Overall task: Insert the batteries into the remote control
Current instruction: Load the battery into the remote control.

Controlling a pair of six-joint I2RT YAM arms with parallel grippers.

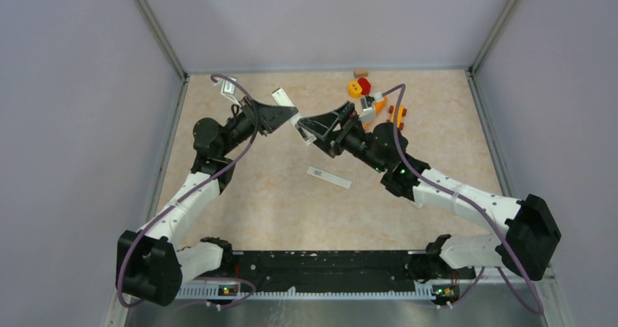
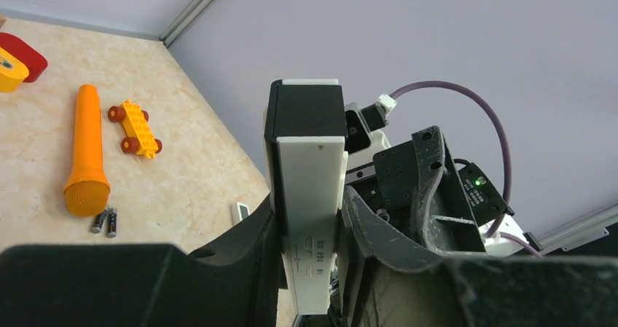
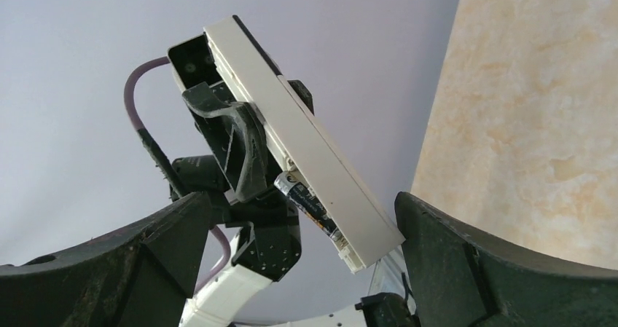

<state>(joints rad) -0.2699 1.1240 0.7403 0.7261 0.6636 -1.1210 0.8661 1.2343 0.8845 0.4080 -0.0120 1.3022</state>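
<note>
My left fingers (image 2: 244, 258) are pinching the remote control (image 2: 310, 188) steady. With right fingers (image 3: 474, 258) spread, I'm aiming to seat the battery (image 3: 307, 205) squarely.

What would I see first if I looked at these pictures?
Two grippers meet in the air over the beige table. The left gripper clamps a long slim white remote control with a black end, and the open right gripper sits at its lower end. A small dark grey battery sits in the remote's slot, and a bright orange toy microphone lies right of the table's centre.
</note>
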